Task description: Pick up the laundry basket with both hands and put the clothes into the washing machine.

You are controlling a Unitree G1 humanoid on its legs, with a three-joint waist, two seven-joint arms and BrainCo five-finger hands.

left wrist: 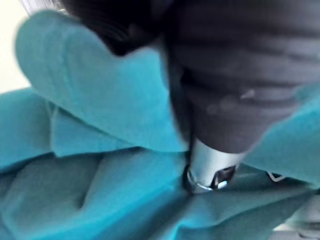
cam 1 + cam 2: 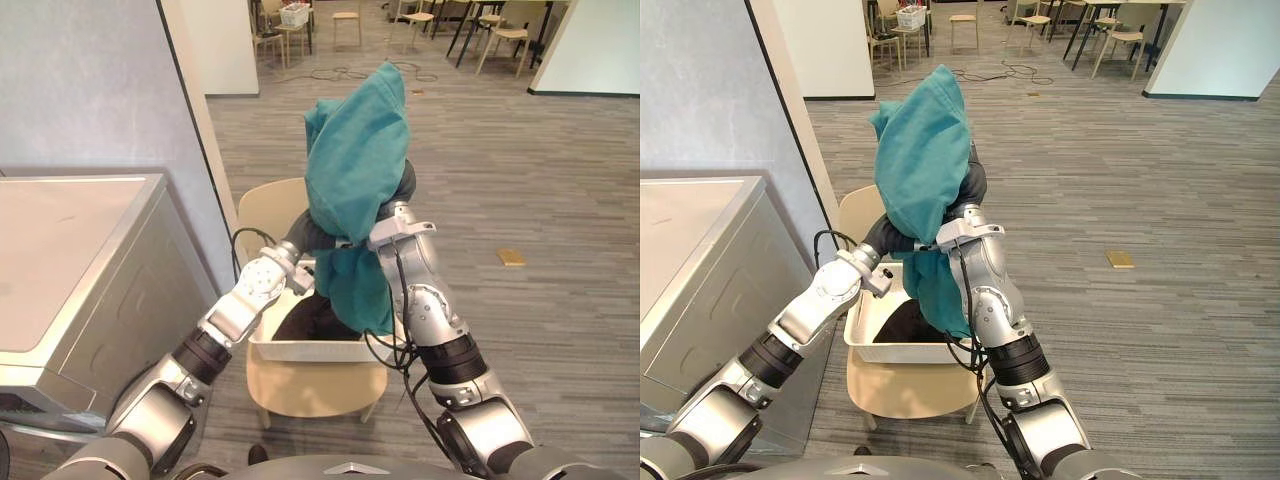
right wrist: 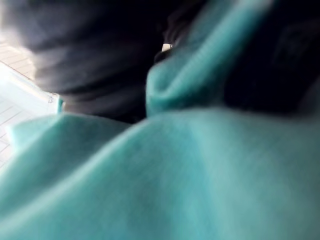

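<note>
washing machine (image 2: 70, 260): out to the left hand's (image 2: 308, 236) outer side.
laundry basket (image 2: 300, 350): white, on a chair (image 2: 310, 388) below both hands, with dark clothes (image 2: 315, 320) inside.
left hand: tucked under the teal cloth (image 2: 355, 160) beside the right hand (image 2: 402, 186); its grip cannot be told.
right hand: raised and draped in the cloth; its grip cannot be told.
teal cloth: soft, light and limp. It probably slips easily, so bunch a fold to hold it.

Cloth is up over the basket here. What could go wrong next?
1. The teal cloth drapes over the left hand and right hand, hiding the hold; it may slip to the floor.
2. Its lower end hangs down to the white basket on the chair; swinging toward the washing machine could snag the rim.
</note>
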